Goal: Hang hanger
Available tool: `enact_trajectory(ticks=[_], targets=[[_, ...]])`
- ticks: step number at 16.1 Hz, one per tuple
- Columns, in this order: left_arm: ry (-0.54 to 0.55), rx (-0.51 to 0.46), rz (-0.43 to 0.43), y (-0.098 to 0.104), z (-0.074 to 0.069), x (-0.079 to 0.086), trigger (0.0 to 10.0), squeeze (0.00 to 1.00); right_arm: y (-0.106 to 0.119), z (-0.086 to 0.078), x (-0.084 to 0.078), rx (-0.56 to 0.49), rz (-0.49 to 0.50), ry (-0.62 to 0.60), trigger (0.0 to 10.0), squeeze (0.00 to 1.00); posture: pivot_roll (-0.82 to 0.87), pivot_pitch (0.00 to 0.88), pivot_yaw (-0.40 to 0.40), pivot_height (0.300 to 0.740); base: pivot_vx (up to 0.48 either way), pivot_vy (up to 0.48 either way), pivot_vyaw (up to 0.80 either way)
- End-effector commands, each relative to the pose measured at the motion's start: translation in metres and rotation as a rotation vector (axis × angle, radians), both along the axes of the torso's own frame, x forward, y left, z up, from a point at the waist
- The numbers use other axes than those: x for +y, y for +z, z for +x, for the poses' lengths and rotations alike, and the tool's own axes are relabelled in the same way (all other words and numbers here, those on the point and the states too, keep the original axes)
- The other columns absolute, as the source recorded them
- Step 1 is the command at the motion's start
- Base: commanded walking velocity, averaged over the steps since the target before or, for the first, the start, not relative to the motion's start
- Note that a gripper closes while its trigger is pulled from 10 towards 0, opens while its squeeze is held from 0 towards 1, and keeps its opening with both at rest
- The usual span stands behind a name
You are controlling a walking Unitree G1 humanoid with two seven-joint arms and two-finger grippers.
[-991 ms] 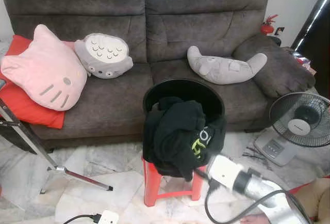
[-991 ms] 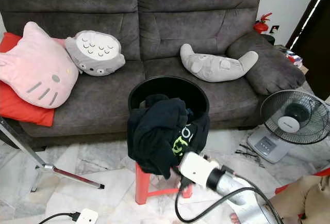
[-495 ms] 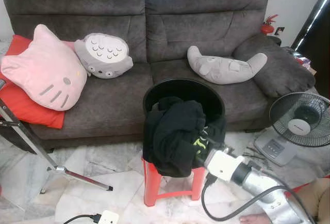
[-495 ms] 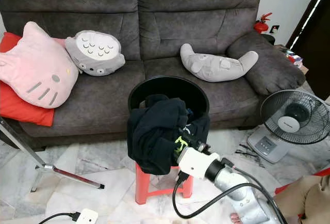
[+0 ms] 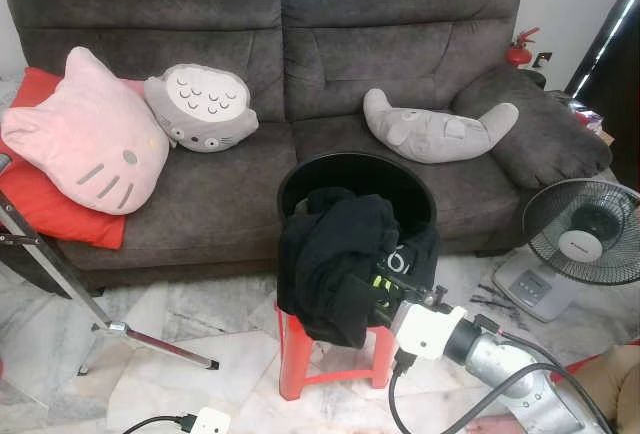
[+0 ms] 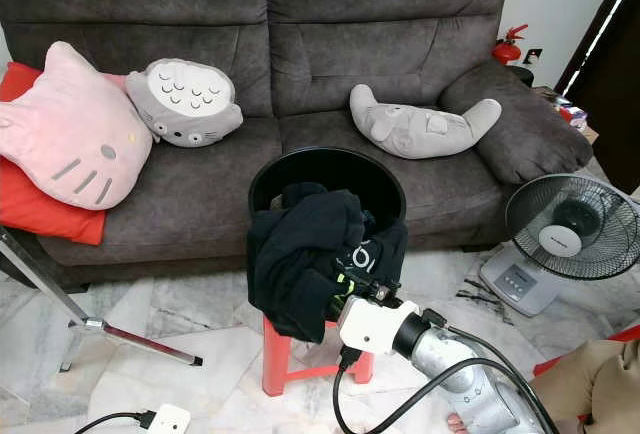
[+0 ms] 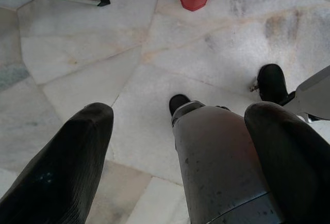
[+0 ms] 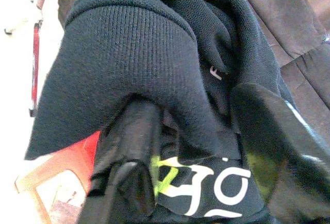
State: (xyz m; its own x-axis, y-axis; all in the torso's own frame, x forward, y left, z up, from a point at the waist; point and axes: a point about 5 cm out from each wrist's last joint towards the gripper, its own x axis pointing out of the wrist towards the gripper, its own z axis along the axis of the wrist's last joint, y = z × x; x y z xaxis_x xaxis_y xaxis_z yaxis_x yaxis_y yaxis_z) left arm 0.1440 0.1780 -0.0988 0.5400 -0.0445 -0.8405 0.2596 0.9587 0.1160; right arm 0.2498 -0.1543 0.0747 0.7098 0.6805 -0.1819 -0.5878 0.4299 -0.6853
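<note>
A black garment [image 5: 335, 254] with a white and yellow-green print hangs over the rim of a round black basket [image 5: 355, 166]. The basket stands on a red stool [image 5: 295, 359] in front of the sofa. My right gripper [image 5: 385, 296] presses into the lower front of the garment. In the right wrist view its fingers [image 8: 129, 146] stand apart, open, with a fold of the black cloth [image 8: 129, 59] bulging between them. My left gripper [image 7: 180, 115] hangs open above the marble floor, beside my own silver leg [image 7: 221, 167]. I see no hanger.
A grey sofa [image 5: 400, 44] carries a pink cat cushion [image 5: 85, 134], a grey round plush [image 5: 200, 106] and a grey curved plush [image 5: 435, 129]. A fan [image 5: 585, 234] stands at right, a metal stand leg [image 5: 60, 274] at left. A person's leg [image 5: 610, 384] shows at lower right.
My right arm has moved up slightly, staying at the lower right of the garment. Its fingers now push into the cloth, which has shifted slightly.
</note>
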Motion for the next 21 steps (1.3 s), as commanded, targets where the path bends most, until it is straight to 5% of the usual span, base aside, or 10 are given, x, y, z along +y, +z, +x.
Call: enact_trajectory(ticks=[1, 8, 15, 21], targets=[[0.0, 0.058, -0.004, -0.006, -0.013, -0.003, 10.0, 0.0, 0.001, 0.001, 0.0, -0.013, -0.018, 0.022, 0.0, 0.0, -0.08, 0.0, -0.036, 0.74, 0.0, 0.0, 0.0], [-0.005, 0.059, -0.005, -0.006, -0.013, -0.002, 10.0, 0.0, 0.003, -0.003, 0.003, 0.004, -0.012, 0.088, 0.0, 0.0, -0.09, 0.0, -0.033, 0.74, 0.0, 0.0, 0.0], [-0.008, 0.06, -0.006, -0.006, -0.013, -0.003, 10.0, 0.0, 0.008, 0.009, -0.003, 0.052, 0.103, -0.047, 0.0, 0.0, -0.08, 0.0, -0.034, 0.74, 0.0, 0.0, 0.0], [-0.007, 0.059, -0.007, -0.006, -0.013, -0.003, 10.0, 0.0, 0.055, 0.038, 0.004, -0.046, 0.393, -0.22, 0.0, 0.0, -0.08, 0.0, -0.035, 0.74, 0.0, 0.0, 0.0]])
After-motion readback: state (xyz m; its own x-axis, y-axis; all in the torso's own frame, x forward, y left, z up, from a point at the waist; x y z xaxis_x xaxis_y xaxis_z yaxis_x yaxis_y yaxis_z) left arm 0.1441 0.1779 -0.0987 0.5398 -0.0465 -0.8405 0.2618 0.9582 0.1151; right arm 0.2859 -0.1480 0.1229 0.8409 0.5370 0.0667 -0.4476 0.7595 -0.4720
